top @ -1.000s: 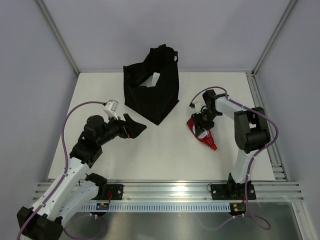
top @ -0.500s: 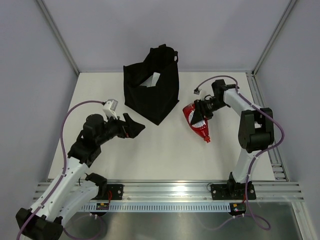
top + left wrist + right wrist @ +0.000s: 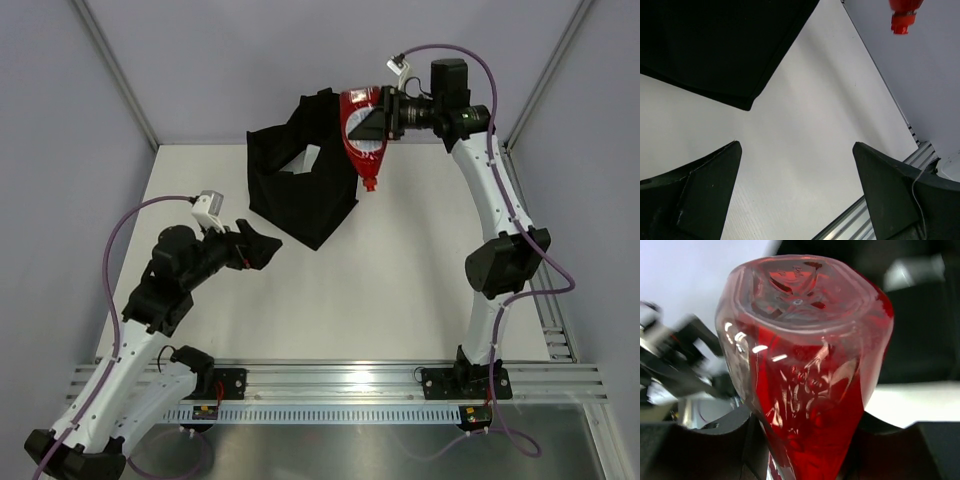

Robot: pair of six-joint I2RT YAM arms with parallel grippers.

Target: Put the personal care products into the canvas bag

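Note:
My right gripper is shut on the red bottle and holds it high in the air, cap down, just right of the black canvas bag. The bottle fills the right wrist view, base toward the camera, squeezed between the two dark fingers. Its red cap shows at the top of the left wrist view. My left gripper is open and empty, well above the table left of the bag's front corner. The other bottles are out of view.
The bag stands open at the back middle of the white table, a pale object showing in its mouth. A metal rail runs along the near edge. Grey walls enclose the back and sides.
My right arm has lifted the red bottle from the table at right up and back, to a spot beside the bag's top. My left arm shifted slightly left.

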